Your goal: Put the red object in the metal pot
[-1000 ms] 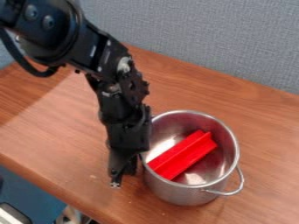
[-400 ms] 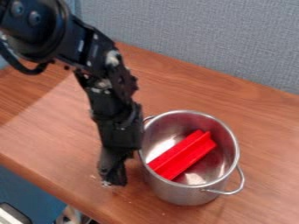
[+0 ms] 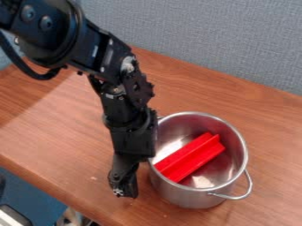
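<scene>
The red object (image 3: 192,157), a long bright block, lies slanted inside the metal pot (image 3: 237,146), one end resting up near the far wall. The shiny pot stands on the wooden table with its wire handle (image 3: 242,190) hanging at the front right. My gripper (image 3: 124,184) points down just outside the pot's left wall, close to the tabletop. Its fingers look spread apart and hold nothing.
The black arm (image 3: 112,84) rises from the gripper toward the upper left. The wooden table (image 3: 48,132) ends in a front edge just below the gripper and the pot. A grey-blue wall (image 3: 224,35) runs behind the table.
The gripper's fingers have spread from a narrow, shut tip to a wider one. The hand drifted left, then came back right beside the pot. The red block stays in the pot.
</scene>
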You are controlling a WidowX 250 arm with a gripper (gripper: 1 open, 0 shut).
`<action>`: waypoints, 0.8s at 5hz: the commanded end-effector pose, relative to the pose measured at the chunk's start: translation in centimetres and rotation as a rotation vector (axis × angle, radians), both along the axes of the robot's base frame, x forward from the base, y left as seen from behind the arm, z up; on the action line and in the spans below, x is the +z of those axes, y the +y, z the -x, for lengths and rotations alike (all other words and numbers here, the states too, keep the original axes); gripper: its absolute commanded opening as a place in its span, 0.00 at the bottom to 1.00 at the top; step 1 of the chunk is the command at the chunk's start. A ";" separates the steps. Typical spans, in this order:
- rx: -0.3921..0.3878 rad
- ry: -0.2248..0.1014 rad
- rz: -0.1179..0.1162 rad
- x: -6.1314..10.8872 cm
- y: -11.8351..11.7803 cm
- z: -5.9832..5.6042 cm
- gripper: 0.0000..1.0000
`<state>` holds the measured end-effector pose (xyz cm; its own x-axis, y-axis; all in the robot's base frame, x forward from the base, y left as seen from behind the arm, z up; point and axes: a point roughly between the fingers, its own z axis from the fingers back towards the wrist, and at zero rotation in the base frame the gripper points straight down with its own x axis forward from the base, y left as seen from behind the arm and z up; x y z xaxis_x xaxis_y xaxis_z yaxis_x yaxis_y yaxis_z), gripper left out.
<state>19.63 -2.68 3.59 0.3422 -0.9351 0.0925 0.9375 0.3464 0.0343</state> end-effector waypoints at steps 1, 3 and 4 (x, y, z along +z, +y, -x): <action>0.019 -0.069 0.003 2.0 -0.6 -1.1 1.00; -0.042 -0.119 0.032 2.7 -2.3 -2.8 1.00; -0.094 -0.124 0.041 3.0 -3.5 -3.6 1.00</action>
